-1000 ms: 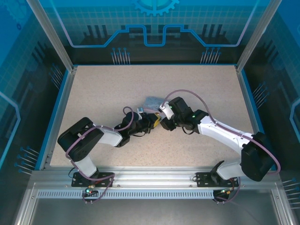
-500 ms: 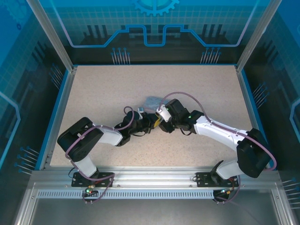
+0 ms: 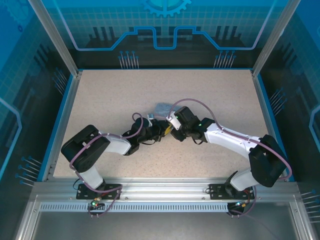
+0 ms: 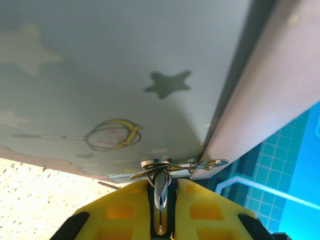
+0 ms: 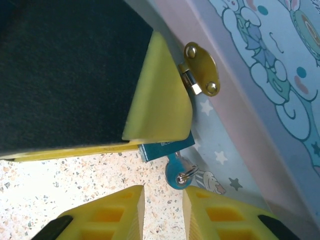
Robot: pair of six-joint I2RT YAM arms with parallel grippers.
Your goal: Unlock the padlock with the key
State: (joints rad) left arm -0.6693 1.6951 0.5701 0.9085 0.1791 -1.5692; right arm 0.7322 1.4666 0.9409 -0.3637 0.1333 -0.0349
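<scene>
Perhaps halfway: under the latch (image 5: 201, 70) of the tin box (image 5: 260, 75) the left tool (image 4: 161, 187) clamps the padlock (image 5: 166, 148), the key (image 5: 178, 176) seemingly already in it, while the released right tool (image 5: 164, 192), also near that latch, has yet to turn it.

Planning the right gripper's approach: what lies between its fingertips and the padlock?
In the right wrist view, the key, small ring attached, sits right by the padlock; bare speckled table separates it from the right gripper.

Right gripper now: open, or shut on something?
Open, holding nothing. In the right wrist view the right gripper has its yellow fingers apart, with bare table showing between them.
</scene>
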